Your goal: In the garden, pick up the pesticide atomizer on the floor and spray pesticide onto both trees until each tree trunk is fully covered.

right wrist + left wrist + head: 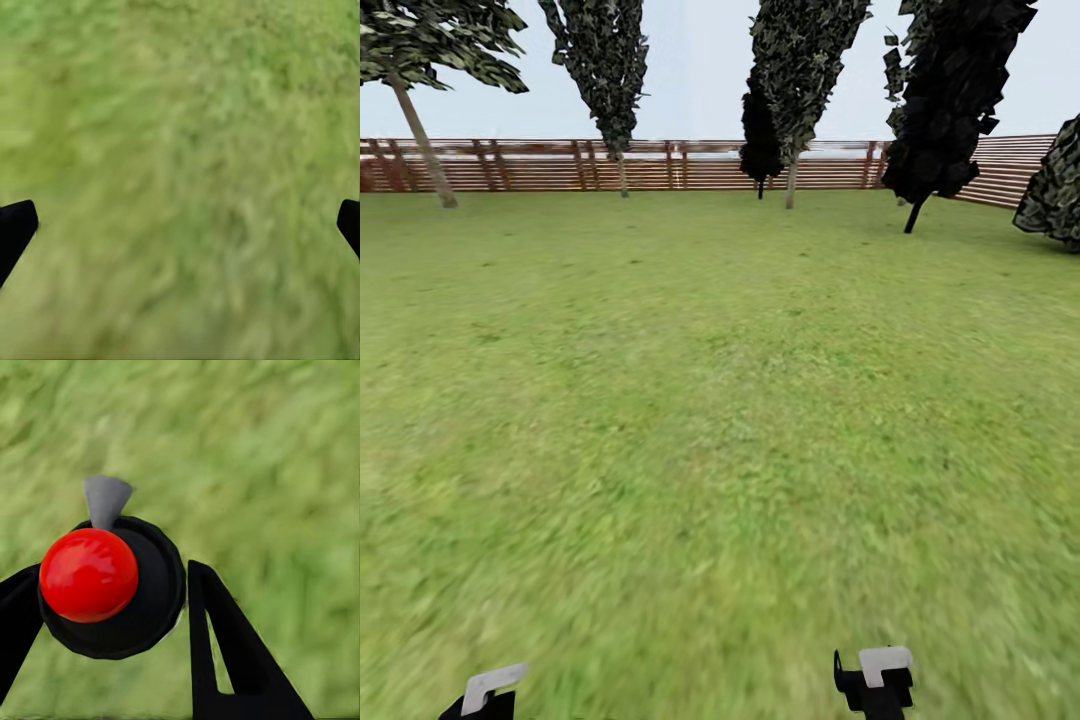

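Note:
The pesticide atomizer (88, 574) has a round black body, a shiny red top and a grey nozzle. My left gripper (109, 601) is shut on it, one black finger on each side, above blotchy green grass (270, 472). My right gripper (180, 225) hangs open over grass (187, 150) with nothing between its fingers. In the head view, both arm ends (485, 692) (875, 678) sit at the bottom edge. One tree with a bare, leaning grey-brown trunk (422, 140) stands at the far left by the fence. Pesticide specks are out of view.
A wide lawn (710, 400) stretches ahead to a brown slatted fence (690, 165). Slim dark-leaved trees (605, 70) (800, 70) (950, 100) stand along the far side, and a dark bush (1055, 190) sits at the right edge.

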Robot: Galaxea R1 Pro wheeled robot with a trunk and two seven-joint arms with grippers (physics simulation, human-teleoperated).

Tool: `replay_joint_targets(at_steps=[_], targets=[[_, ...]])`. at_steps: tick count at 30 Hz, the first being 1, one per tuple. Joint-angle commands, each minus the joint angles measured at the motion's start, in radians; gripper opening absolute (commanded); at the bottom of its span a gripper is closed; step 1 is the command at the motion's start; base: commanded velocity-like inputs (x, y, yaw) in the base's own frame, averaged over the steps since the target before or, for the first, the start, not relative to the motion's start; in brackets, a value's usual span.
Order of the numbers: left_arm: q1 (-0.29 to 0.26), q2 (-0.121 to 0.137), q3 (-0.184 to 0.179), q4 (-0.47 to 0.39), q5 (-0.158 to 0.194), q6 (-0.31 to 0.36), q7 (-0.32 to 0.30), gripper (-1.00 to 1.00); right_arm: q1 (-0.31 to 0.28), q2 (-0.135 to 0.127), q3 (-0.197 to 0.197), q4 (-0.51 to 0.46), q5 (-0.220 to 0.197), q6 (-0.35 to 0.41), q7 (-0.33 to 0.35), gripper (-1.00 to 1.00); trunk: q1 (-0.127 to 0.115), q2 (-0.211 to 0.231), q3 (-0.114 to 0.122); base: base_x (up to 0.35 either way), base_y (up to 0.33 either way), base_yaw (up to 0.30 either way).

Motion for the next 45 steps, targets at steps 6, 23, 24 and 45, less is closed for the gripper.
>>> replay_joint_targets(at_steps=[6, 23, 24, 45], targets=[[0.000, 0.002, 0.035, 0.000, 0.000, -0.001, -0.001, -1.00, 0.000, 0.000, 0.000, 0.000, 0.000, 0.000, 0.000, 1.00, 0.000, 0.000, 0.000, 0.000, 0.000, 0.282], [0.000, -0.005, 0.062, 0.001, -0.005, -0.001, -0.001, -1.00, 0.000, 0.000, 0.000, 0.001, 0.000, 0.000, 0.000, 1.00, 0.000, 0.000, 0.000, 0.000, 0.056, 0.282], [0.000, -0.005, 0.062, 0.001, -0.005, -0.002, -0.002, -1.00, 0.000, 0.000, 0.001, 0.001, 0.000, 0.000, 0.000, 1.00, 0.000, 0.000, 0.000, 0.000, 0.078, 0.282], [0.000, -0.005, 0.062, 0.001, -0.003, -0.001, -0.002, -1.00, 0.000, 0.000, 0.001, 0.001, 0.000, 0.000, 0.000, 1.00, 0.000, 0.000, 0.000, 0.000, 0.004, 0.282]])
